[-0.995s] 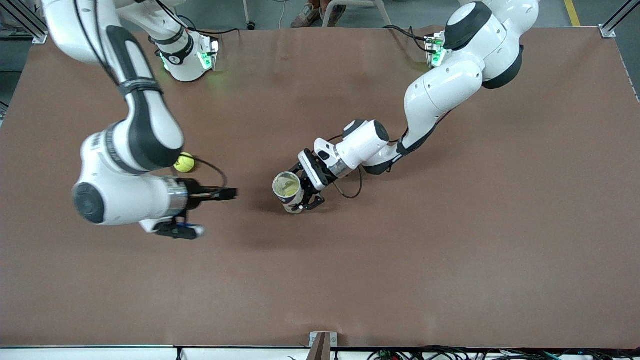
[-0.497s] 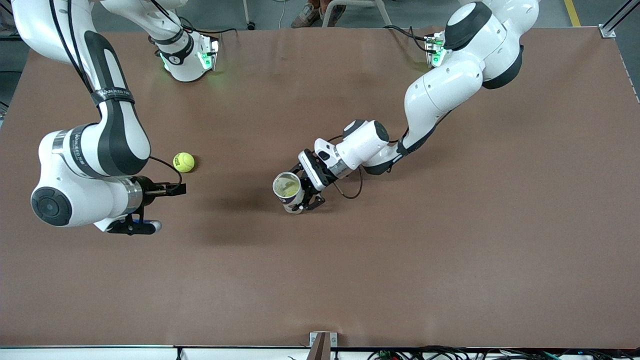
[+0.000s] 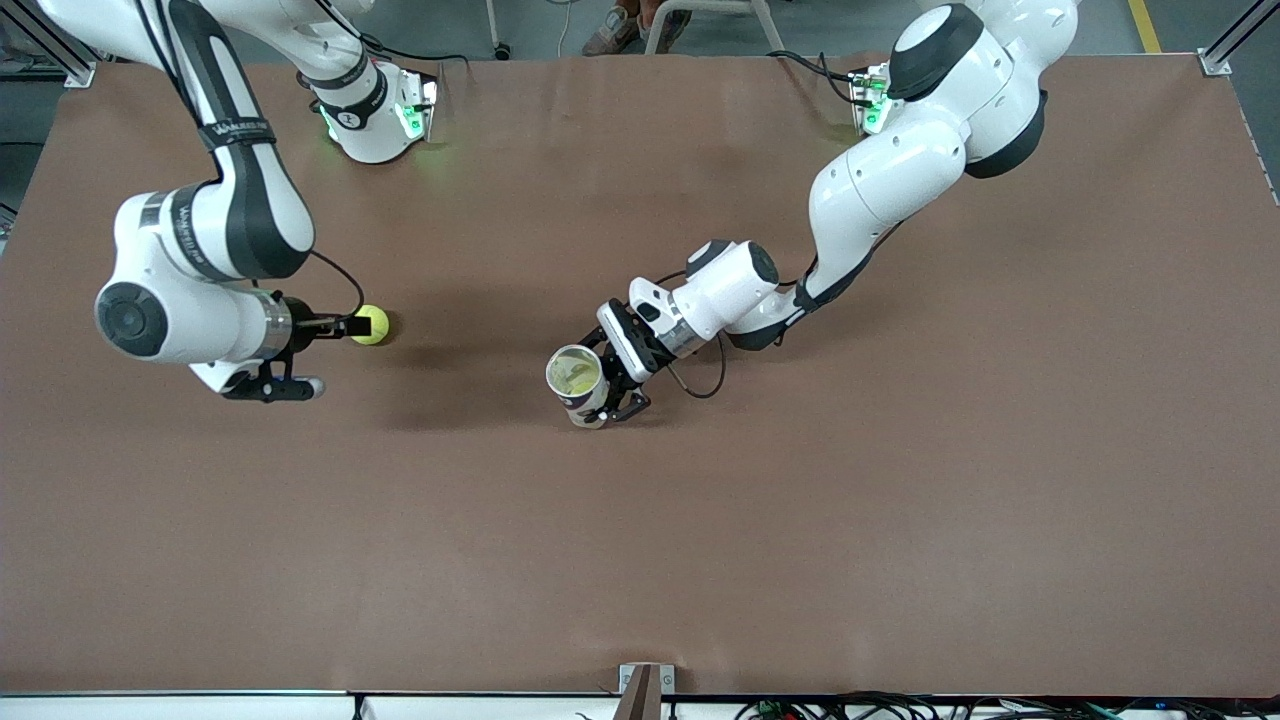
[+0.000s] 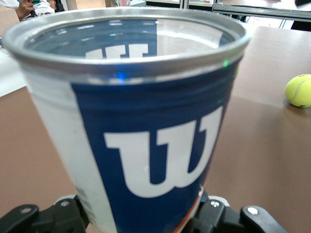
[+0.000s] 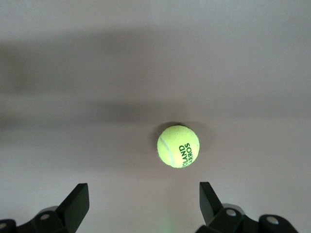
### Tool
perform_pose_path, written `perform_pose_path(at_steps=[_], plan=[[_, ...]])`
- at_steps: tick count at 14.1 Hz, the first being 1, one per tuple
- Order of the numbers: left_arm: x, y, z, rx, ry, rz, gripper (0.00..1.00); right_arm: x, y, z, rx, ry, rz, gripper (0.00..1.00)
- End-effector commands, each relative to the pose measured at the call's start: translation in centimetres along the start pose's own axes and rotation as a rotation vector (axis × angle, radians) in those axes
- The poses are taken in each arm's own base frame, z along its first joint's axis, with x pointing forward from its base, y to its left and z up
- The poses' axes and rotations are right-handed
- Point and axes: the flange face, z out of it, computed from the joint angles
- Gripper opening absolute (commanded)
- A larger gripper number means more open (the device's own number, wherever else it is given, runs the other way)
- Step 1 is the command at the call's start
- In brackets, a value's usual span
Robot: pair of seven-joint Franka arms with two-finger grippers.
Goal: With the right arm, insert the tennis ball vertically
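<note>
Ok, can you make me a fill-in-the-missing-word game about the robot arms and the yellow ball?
1. The tennis ball lies on the brown ____.
2. The left gripper is shut on a blue and white ____.
3. The right gripper is open over the tennis ball and has not ____ it yet.
4. The big white letter on the can is a ____.

Missing words: table; can; grabbed; W

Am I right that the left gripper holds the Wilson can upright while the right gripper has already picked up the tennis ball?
Not quite. The left gripper does hold the Wilson can upright, but the right gripper is open and empty over the tennis ball, which lies on the table. The right wrist view shows this.
</note>
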Motion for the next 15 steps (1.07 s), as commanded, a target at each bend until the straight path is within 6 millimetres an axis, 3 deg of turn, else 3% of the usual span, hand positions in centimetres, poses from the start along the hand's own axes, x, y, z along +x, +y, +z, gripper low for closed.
perform_pose_path(at_steps=[1,4,15], plan=[[-0.3,-0.5,0.2,0.014,0.004,0.018,0.78,-2.1,0.9,4.1,-0.020,0.027,-0.023,1.00],[-0.3,-0.6,0.2,0.015,0.004,0.019,0.78,-2.5,1.9,7.4,-0.019,0.057,-0.004,1.00],[-0.4,-0.4,0.2,0.012,0.001,0.020,0.78,-0.5,4.0,11.9,-0.016,0.043,0.033,1.00]])
